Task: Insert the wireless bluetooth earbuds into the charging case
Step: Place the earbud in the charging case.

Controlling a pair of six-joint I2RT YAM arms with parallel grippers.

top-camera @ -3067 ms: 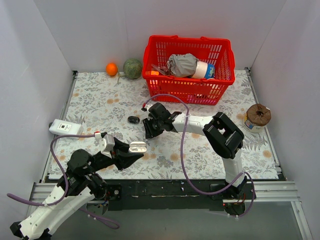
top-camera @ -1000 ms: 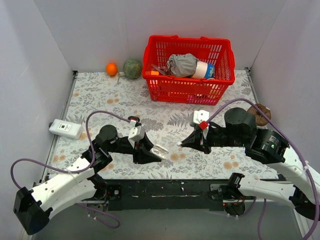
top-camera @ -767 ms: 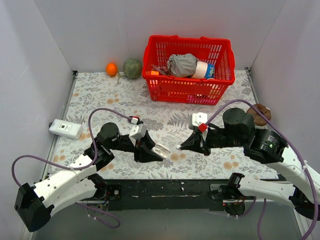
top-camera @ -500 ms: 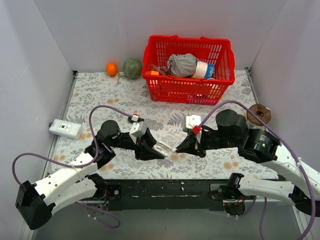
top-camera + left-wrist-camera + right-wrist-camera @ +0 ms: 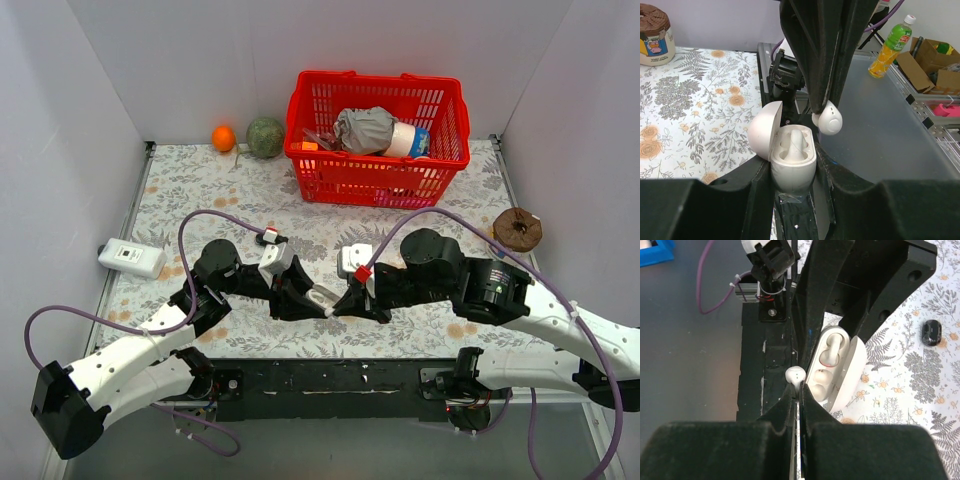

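Earbud (image 5: 830,117) poised at the open charging case (image 5: 792,160), mid-air over the middle of the counter's near edge.
The left gripper (image 5: 792,176) clamps the matte white, pebble-shaped charging case between its black fingers (image 5: 757,185), with the domed lid hinged back and smooth moulded wells showing inside. The right gripper (image 5: 799,390) pinches the glossy, rounded white earbud at its tapered fingertips, just beside the case's open rim. A floral printed cloth (image 5: 200,190) covers the counter, and a red plastic lattice basket (image 5: 370,185) stands at the far edge.

Plain white walls (image 5: 180,60) enclose a floral-patterned table (image 5: 200,190) under even light.
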